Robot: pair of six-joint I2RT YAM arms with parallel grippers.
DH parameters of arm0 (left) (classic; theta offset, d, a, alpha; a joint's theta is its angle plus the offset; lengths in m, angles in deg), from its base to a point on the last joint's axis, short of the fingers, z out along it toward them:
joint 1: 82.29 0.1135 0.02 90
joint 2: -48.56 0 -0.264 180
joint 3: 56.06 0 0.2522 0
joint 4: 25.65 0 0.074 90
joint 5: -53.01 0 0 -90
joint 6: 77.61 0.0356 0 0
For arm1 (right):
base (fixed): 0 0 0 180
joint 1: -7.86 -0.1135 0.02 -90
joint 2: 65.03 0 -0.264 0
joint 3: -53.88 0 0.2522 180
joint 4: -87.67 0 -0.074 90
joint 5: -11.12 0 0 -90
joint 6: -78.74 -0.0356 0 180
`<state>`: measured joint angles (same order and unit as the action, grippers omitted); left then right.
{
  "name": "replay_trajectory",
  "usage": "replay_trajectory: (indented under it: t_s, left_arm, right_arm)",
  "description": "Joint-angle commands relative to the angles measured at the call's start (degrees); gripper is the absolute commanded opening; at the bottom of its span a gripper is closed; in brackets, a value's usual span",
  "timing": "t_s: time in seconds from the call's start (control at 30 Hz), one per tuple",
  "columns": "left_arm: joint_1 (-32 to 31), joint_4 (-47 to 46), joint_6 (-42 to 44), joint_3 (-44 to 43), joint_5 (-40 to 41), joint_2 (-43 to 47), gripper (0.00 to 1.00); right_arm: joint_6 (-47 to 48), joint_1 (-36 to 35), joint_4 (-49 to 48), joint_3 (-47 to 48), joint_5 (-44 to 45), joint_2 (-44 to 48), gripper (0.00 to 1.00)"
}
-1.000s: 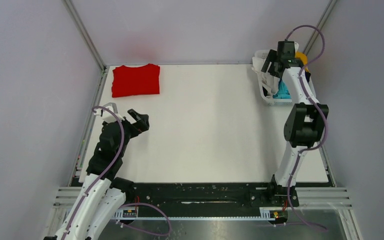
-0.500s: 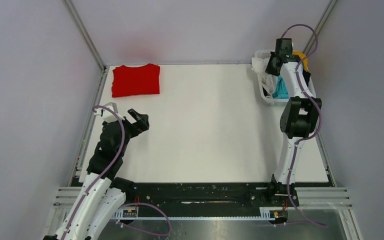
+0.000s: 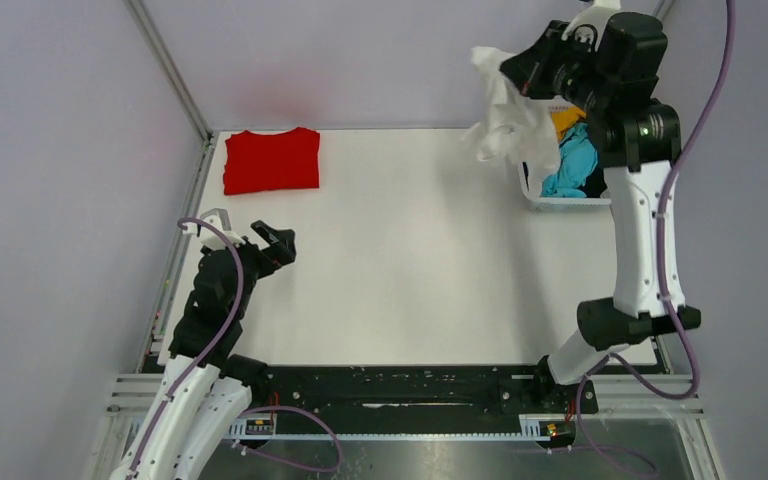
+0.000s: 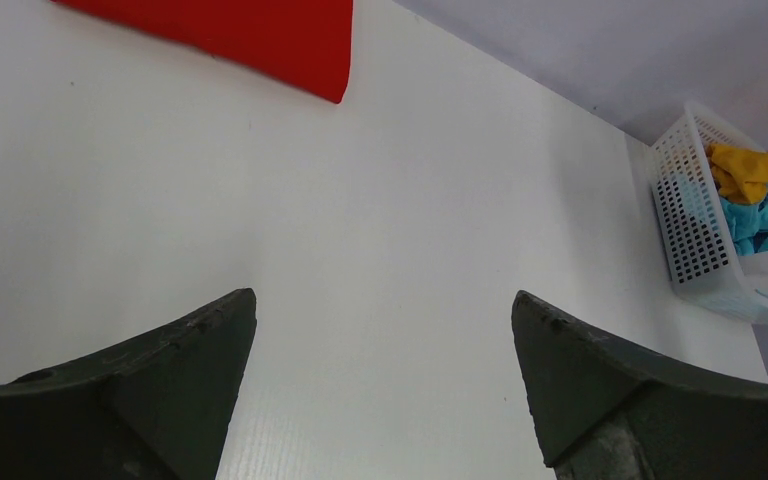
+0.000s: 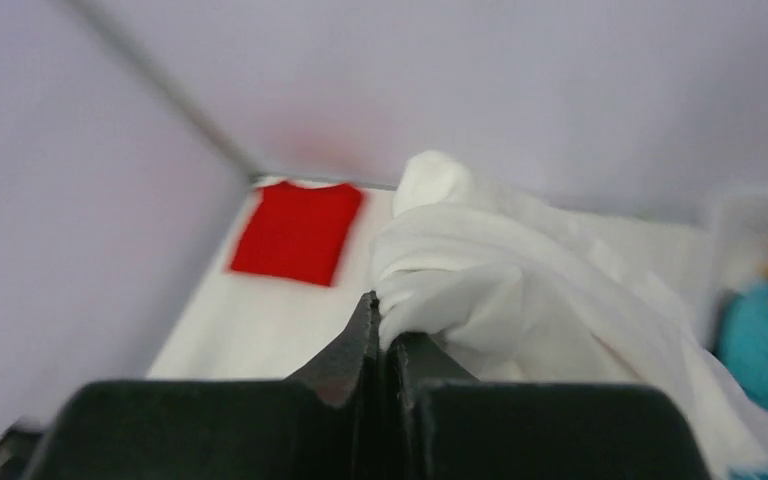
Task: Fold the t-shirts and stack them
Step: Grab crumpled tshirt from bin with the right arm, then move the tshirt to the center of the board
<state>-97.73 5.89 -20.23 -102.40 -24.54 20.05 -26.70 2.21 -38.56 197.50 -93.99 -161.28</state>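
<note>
White tabletop (image 3: 410,270) stretches between the two arms, with grey walls behind. Up in the air the white t-shirt (image 3: 505,125) hangs bunched, pinched near its upper edge in my right gripper (image 3: 522,72). The jaws are pressed flat together on a fold of cloth. The rest of it trails below the jaws, its tail over the rim of the lattice basket (image 3: 535,197), where a teal t-shirt (image 3: 570,172) and a yellow t-shirt (image 3: 566,122) lie. Ahead of and below these jaws is the table I need for spreading, running toward the folded red t-shirt (image 3: 272,160) in the far left corner. My left gripper (image 3: 278,243) hovers low at the near left, jaws spread wide on nothing, well apart from the hanging shirt. The right arm is far nearer. Crumpled as it is, I judge the shirt shows no long axis yet.
</note>
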Motion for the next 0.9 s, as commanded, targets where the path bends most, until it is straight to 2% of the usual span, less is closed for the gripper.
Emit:
replay_trajectory:
  t_s: [0.0, 0.17, 0.23, 0.27, 0.37, 0.5, 0.57, 0.63, 0.67, 0.7, 0.77, 0.87]
  left_arm:
    - [0.24, 0.06, -0.43, -2.6, -1.02, 0.83, 0.99]
    - [0.24, 0.01, -1.14, -2.85, -2.28, 0.3, 0.99]
    - [0.26, 0.44, -1.66, -3.06, -2.09, 0.22, 0.99]
    - [0.28, 0.82, -2.0, -3.24, -1.85, 0.16, 0.99]
    - [0.24, 2.0, -3.06, -3.62, -0.52, 0.17, 0.99]
    - [0.24, 3.53, -6.9, -3.99, 0.43, -1.93, 0.99]
    - [0.24, 2.99, -8.3, -3.98, -1.99, -5.13, 0.99]
    - [0.26, 2.31, -10.08, -3.83, -4.86, -9.2, 0.99]
    - [0.24, 1.86, -10.88, -3.75, -6.46, -11.8, 0.99]
    - [0.24, 1.48, -11.57, -3.81, -7.92, -14.71, 0.99]
    - [0.01, 0.96, -12.02, -4.27, -10.46, -20.61, 0.99]
    - [-1.84, 0.94, -11.86, -5.45, -11.45, -28.9, 0.99]
  right_arm:
    - [-1.8, -9.64, 1.0, 4.15, -12.35, 4.4, 0.0]
    - [-5.09, -17.02, 1.8, 7.83, -20.84, 3.13, 0.0]
    - [-4.48, -18.36, 3.46, 6.77, -19.95, 3.5, 0.0]
    - [-4.57, -18.38, 3.94, 3.34, -18.36, 4.54, 0.0]
    - [-3.95, -18.36, 1.98, -15.06, -5.56, 11.59, 0.04]
    - [-8.24, -17.48, -14.75, -53.61, 11.52, 27.27, 0.12]
    - [-12.24, -15.85, -19.97, -69.3, 18.89, 31.89, 0.26]
    - [-13.03, -14.27, -22.64, -79.59, 23.34, 33.9, 0.62]
    - [-12.68, -13.99, -22.52, -82.39, 26.14, 34.2, 0.89]
    - [-12.19, -13.95, -21.21, -83.64, 28.96, 34.14, 0.98]
    - [-11.28, -13.96, -17.28, -83.62, 33.0, 34.29, 1.0]
    - [-11.77, -14.22, -14.77, -84.45, 32.68, 36.24, 1.0]
